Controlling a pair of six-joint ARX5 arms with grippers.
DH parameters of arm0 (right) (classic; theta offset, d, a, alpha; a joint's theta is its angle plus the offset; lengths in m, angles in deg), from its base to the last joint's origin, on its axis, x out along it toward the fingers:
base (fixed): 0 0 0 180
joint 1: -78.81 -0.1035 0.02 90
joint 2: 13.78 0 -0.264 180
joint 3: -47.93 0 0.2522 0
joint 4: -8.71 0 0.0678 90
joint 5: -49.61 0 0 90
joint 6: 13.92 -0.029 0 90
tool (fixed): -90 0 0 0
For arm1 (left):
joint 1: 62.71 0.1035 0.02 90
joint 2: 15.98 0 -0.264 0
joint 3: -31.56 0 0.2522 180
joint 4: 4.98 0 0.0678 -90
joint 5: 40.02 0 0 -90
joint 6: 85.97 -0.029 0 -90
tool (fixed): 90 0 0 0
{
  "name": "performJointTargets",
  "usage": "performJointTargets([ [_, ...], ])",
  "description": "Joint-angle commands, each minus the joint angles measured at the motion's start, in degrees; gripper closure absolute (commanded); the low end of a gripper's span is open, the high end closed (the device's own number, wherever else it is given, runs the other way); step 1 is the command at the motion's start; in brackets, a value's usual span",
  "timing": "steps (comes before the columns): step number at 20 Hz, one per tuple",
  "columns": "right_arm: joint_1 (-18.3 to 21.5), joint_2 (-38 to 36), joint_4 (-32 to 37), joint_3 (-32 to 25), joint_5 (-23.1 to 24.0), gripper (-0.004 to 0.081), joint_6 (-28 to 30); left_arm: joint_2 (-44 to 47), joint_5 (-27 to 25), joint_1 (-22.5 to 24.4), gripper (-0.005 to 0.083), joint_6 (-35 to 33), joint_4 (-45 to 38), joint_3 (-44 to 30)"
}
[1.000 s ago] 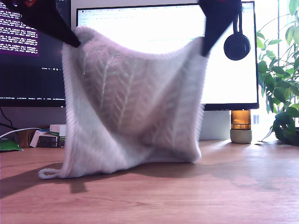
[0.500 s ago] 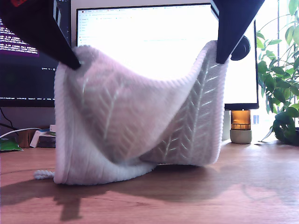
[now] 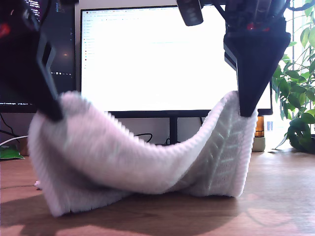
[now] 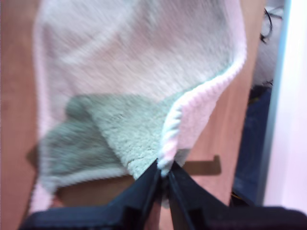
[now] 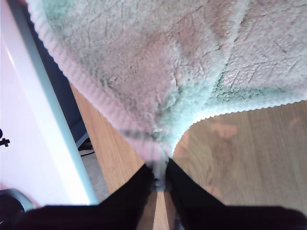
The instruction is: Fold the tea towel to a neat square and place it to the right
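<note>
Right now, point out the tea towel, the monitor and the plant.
tea towel [image 3: 147, 162], exterior view, on its ribbed hem sagging between the two held corners.
monitor [image 3: 147, 59], exterior view, on the bright screen behind the towel.
plant [image 3: 298, 83], exterior view, on leaves at that view's right edge.

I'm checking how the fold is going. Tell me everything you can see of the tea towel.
The off-white, pale pinkish fluffy terry tea towel has a thick ribbed hem and a herringbone weave on one face. It hangs by two upper corners, each pinched in black jaws: my first gripper shut on one, my second gripper on the other. The top edge sags between them. Its lower part is bunched and folded on the wooden table, in front of a bright monitor.
</note>
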Motion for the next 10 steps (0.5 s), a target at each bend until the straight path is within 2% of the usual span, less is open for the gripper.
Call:
performJointTargets([
  [1,-0.3,-0.3,0.1,-2.8,-0.4,0.0782,-0.2,-0.5,0.1,-0.9,0.0797,0.3,-0.5,-2.0],
  [7,-0.1,-0.3,0.3,-4.9,-0.2,0.0779,-0.4,-0.7,1.9,-3.5,0.0793,1.9,-1.5,-2.6],
  [8,-0.2,-0.3,0.3,-4.9,-0.2,0.0757,-0.5,-0.9,2.1,-3.8,0.0739,2.4,-1.7,-2.6],
  [10,-0.3,-0.3,0.1,-4.9,-0.1,0.0648,-1.4,-1.0,3.2,-3.8,0.0544,3.2,-1.7,-2.6],
])
